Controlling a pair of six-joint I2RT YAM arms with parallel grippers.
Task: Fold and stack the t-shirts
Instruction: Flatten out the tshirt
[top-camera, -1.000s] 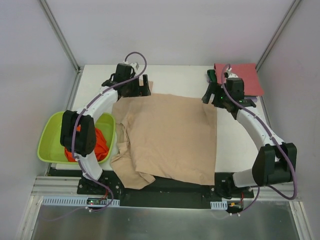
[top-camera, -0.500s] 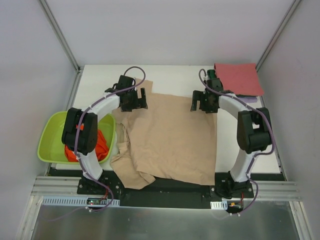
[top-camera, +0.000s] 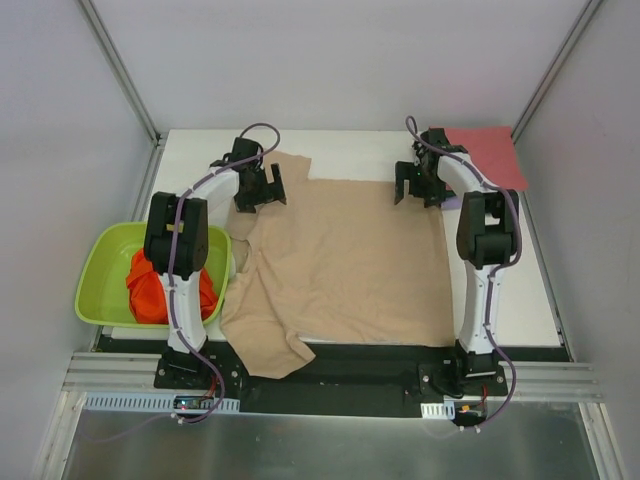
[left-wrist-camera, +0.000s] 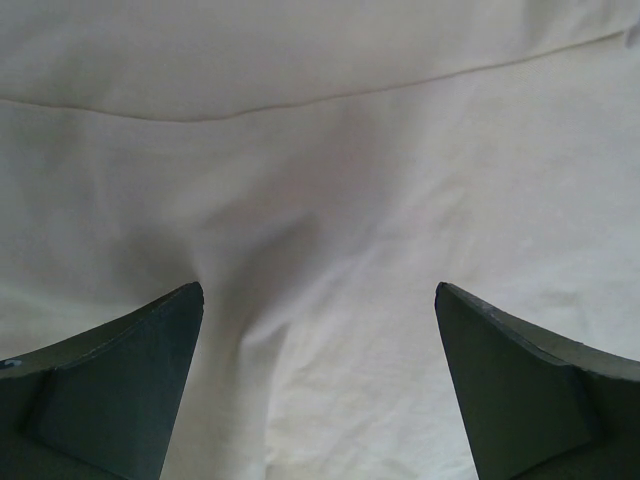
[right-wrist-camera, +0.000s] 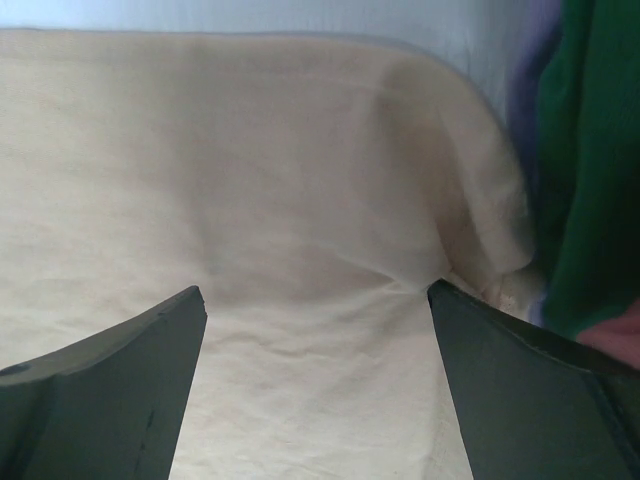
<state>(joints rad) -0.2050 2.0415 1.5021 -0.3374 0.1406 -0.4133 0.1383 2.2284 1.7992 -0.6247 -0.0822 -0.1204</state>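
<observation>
A beige t-shirt (top-camera: 340, 260) lies spread flat across the table, one sleeve bunched at the near left. My left gripper (top-camera: 257, 190) is open over its far left part, and in the left wrist view (left-wrist-camera: 318, 290) beige cloth (left-wrist-camera: 330, 180) fills the gap between the fingers. My right gripper (top-camera: 413, 186) is open over the far right corner (right-wrist-camera: 316, 290), jaws wide apart over the cloth (right-wrist-camera: 250, 180). A pinkish-red folded shirt (top-camera: 488, 152) lies at the back right. A dark green shirt (right-wrist-camera: 590, 150) and a lavender one (right-wrist-camera: 525, 90) show beside it. An orange shirt (top-camera: 155, 290) sits in the basin.
A lime-green plastic basin (top-camera: 98, 262) stands off the table's left edge. Metal frame posts rise at the back corners. The white tabletop (top-camera: 500, 290) shows to the right of the beige shirt.
Both grippers dropped onto the beige shirt and slid it toward the far edge. Its far left sleeve now lies spread out. The right arm has stretched out straight.
</observation>
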